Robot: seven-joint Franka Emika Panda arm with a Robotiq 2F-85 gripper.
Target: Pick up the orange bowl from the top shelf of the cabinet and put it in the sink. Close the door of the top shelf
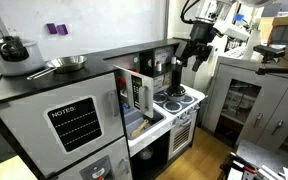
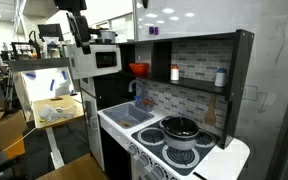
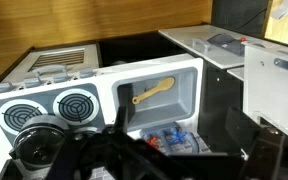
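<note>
The orange bowl (image 2: 139, 69) sits on the top shelf of the toy kitchen, at the shelf's left end above the sink (image 2: 130, 116). The shelf's white door (image 2: 102, 60), printed like a microwave, stands swung open. My gripper (image 2: 81, 34) hangs in the air outside the cabinet, beyond the open door and a little above it, apart from the bowl. It looks open and empty. In the wrist view the gripper (image 3: 184, 152) is a dark blur above the sink (image 3: 184, 70), which holds a yellow spoon (image 3: 152, 93). The bowl does not show there.
A black pot (image 2: 181, 128) stands on the stove beside the sink. Cups and bottles (image 2: 175, 73) stand further along the top shelf. A pot (image 1: 12, 48) and a pan (image 1: 66, 64) sit on the black counter top. A cluttered desk (image 2: 54, 110) stands near the arm.
</note>
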